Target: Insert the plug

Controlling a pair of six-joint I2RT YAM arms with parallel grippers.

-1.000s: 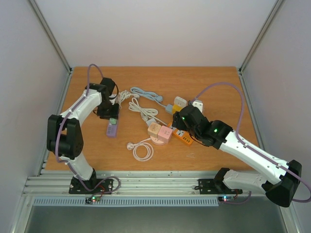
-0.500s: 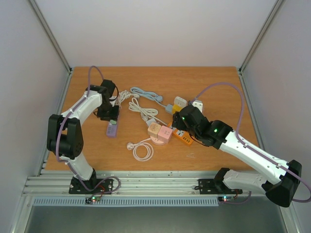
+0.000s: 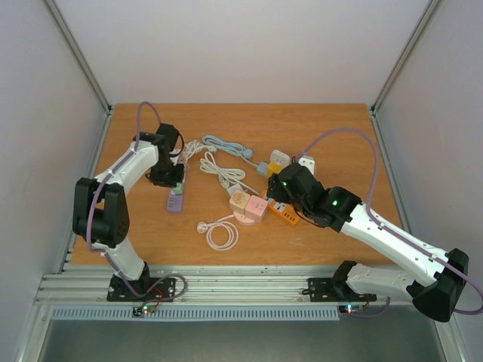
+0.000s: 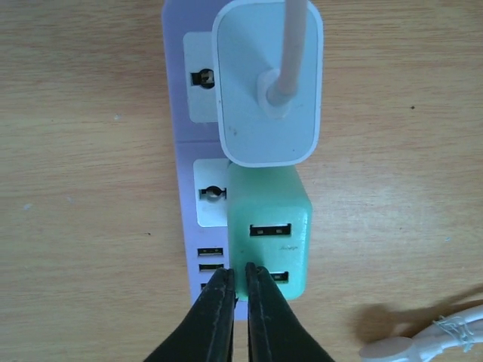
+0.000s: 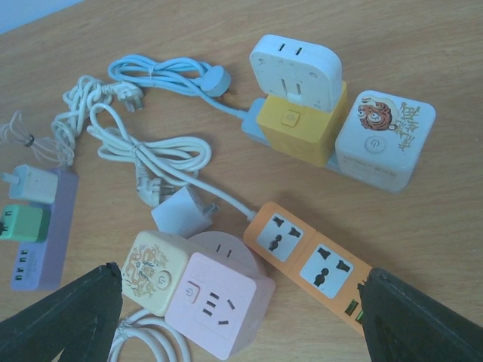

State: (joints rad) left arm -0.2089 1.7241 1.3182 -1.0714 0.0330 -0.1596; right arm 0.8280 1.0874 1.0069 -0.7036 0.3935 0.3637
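Note:
A lavender power strip (image 4: 177,113) lies on the wooden table. A white plug (image 4: 249,113) with its cable sits in the strip's upper socket. Just below it, a mint-green USB charger (image 4: 268,204) sits in the second socket. My left gripper (image 4: 240,273) is shut with nothing between its fingers. Its tips rest at the green charger's near left corner, over the strip's USB ports. In the top view the left gripper (image 3: 170,179) is above the strip (image 3: 175,200). My right gripper (image 5: 238,275) hangs wide open over a pink cube socket (image 5: 219,302), holding nothing.
An orange power strip (image 5: 309,264), a cream cube (image 5: 155,271) and a loose white adapter (image 5: 181,215) lie mid-table. Behind them are a white cube (image 5: 296,68) on a yellow one (image 5: 302,128), a lion-print cube (image 5: 385,139), a blue cable (image 5: 162,72) and a white cable (image 5: 151,154).
The left gripper's jaws have closed over the lavender strip, and it has shifted slightly. The right arm has not moved.

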